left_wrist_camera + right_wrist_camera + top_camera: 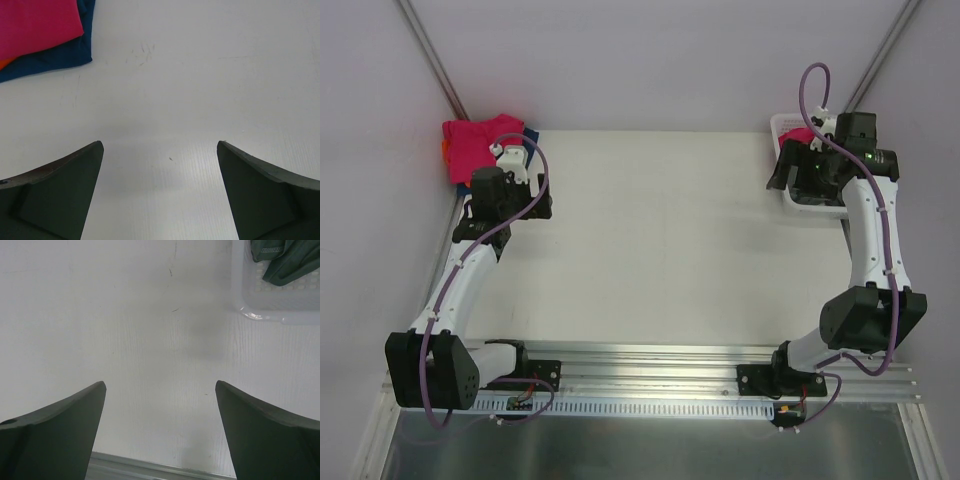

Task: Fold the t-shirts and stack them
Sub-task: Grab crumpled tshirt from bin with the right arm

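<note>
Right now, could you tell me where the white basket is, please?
In the top view, the white basket sits at the table's far right corner, partly beneath the right arm.

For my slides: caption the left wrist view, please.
Open left gripper above the white table, with a pink t-shirt lying on a blue t-shirt at the upper-left corner.

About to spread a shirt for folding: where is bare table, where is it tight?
The middle of the table is bare, from the shirt pile at the far left corner to the basket at the far right. The left tool and right tool, both open, hang over bare table. Tight only at those corners.
</note>
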Robot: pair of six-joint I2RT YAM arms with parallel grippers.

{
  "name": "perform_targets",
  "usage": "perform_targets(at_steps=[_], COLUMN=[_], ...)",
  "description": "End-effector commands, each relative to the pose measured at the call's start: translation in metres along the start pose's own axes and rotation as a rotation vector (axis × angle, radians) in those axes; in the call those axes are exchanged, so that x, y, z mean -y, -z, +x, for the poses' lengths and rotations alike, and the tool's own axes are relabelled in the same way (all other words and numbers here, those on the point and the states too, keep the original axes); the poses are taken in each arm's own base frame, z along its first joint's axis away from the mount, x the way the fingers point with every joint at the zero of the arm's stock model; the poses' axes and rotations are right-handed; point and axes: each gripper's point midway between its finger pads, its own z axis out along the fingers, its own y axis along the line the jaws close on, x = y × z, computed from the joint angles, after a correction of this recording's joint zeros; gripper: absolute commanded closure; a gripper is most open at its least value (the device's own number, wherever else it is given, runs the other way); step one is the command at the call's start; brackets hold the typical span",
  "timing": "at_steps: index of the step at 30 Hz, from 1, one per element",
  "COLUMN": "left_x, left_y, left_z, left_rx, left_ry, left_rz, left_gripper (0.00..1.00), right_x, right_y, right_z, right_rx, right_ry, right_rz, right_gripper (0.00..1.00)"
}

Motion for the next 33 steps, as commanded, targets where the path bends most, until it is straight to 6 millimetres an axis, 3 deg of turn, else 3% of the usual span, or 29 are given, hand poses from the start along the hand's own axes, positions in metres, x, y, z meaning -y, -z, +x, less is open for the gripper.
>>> perform_targets(at_steps=[1,11,17,20,21,27,30,32,33], left_x=[0.005,0.003,0.012,0.02,0.022,0.035,0.037,0.03,0.026], left_y=[0.003,0.001,-0.006,-0.015,-0.017,-0.029,-0.035,-0.042,-0.047], left_z=[-0.009,-0.019,-0.039,-0.04,-0.039,-0.03,-0.02,-0.012,-0.005], left_rx=[0.037,0.054,0.081,0.059,0.052,0.002,-0.03,-0.059,-0.084], left_ry=[0.018,0.018,0.095,0.111,0.119,0.171,0.106,0.046,0.041], left_rz=[0.016,0.002,0.04,0.088,0.097,0.156,0.171,0.145,0.123], left_gripper=[0.01,0.01,0.01,0.01,0.01,0.01,0.01,0.01,0.01], right_x=[0.004,0.038,0.048,0.08,0.092,0.109,0.117,0.122,0.124], right_y=[0.007,0.002,-0.006,-0.016,-0.022,-0.049,-0.073,-0.1,-0.102], right_z=[-0.013,-0.028,-0.061,-0.078,-0.084,-0.104,-0.1,-0.093,-0.1], right_rx=[0.056,0.11,0.13,0.168,0.179,0.177,0.135,0.086,0.097], right_ry=[0.001,0.097,0.106,0.062,0.038,0.077,0.087,0.088,0.085], right_rz=[0.026,0.177,0.233,0.404,0.435,0.483,0.479,0.459,0.463], right_gripper=[0.03,0.03,0.03,0.03,0.03,0.02,0.02,0.01,0.01])
